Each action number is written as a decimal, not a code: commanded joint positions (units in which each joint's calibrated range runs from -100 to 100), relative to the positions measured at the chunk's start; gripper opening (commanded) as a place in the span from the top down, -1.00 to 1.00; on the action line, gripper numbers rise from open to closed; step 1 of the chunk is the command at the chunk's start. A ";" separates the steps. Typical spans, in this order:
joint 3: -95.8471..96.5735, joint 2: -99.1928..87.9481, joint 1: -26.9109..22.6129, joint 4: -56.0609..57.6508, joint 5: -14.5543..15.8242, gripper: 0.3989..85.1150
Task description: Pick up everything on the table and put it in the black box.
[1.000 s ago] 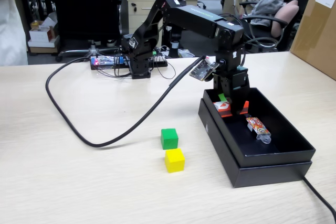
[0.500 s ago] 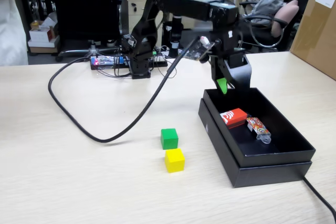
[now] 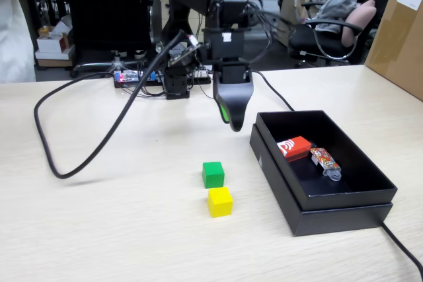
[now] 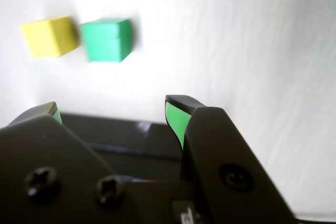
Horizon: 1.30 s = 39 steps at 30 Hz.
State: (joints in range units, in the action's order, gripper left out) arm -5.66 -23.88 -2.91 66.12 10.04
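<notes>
Green cube (image 3: 213, 174) next in line, sitting on the table (image 3: 99, 216) just behind the yellow cube (image 3: 219, 201).

Red block (image 3: 294, 146) already lying inside the black box (image 3: 310, 212), beside a small orange-patterned packet (image 3: 325, 161); both cubes left out on the wood, close together yet apart, a little way left of the box in the fixed view. Gripper (image 3: 232, 122) hanging above the table between arm base and box, jaws spread and empty, green pads (image 4: 174, 120) showing in the wrist view with a clear gap between. Best approach, by judgement: centre over the green cube, come straight down, and turn the jaws to close across the faces not turned toward the yellow one, lest a finger nudge that neighbour. Worth lifting well clear of the box wall before carrying across.
</notes>
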 commanded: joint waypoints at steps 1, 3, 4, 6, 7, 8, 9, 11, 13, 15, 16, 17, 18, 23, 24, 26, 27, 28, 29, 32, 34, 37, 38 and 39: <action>1.67 -1.54 0.83 -4.22 -0.49 0.05; 3.76 -0.28 0.78 -5.43 -0.63 0.05; 4.39 0.53 0.83 -6.03 -0.63 0.05; 5.12 2.36 1.37 -8.71 -0.78 0.05; 5.12 2.59 1.47 -9.23 -0.88 0.05; 5.12 2.82 1.47 -9.83 -0.93 0.05; 4.94 3.28 1.47 -10.18 -0.93 0.05; 4.48 5.00 1.61 -11.04 -1.03 0.05; 3.76 6.95 1.76 -11.39 -1.27 0.05; 3.67 8.56 2.05 -12.86 -1.61 0.05; 3.58 9.25 2.20 -13.38 -1.66 0.05; 3.58 10.28 2.39 -13.98 -1.81 0.05; 3.58 11.08 2.59 -14.58 -1.86 0.05; 2.49 13.72 3.32 -16.05 -2.59 0.05; 2.13 14.07 3.47 -16.05 -2.69 0.05; 1.40 15.10 3.81 -16.14 -2.98 0.05; 1.40 15.21 3.86 -16.14 -2.98 0.05; 1.40 15.33 3.91 -16.14 -3.08 0.05; 1.40 15.44 3.96 -16.14 -3.17 0.05; 1.40 16.13 4.10 -16.57 -3.47 0.05; 1.49 16.70 4.10 -16.66 -3.57 0.05; 1.49 17.74 4.10 -16.66 -3.81 0.05; 1.49 18.08 4.10 -16.74 -3.81 0.06; 1.49 18.31 4.10 -16.74 -3.81 0.06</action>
State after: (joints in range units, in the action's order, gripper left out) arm -0.27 -4.75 1.05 51.73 6.47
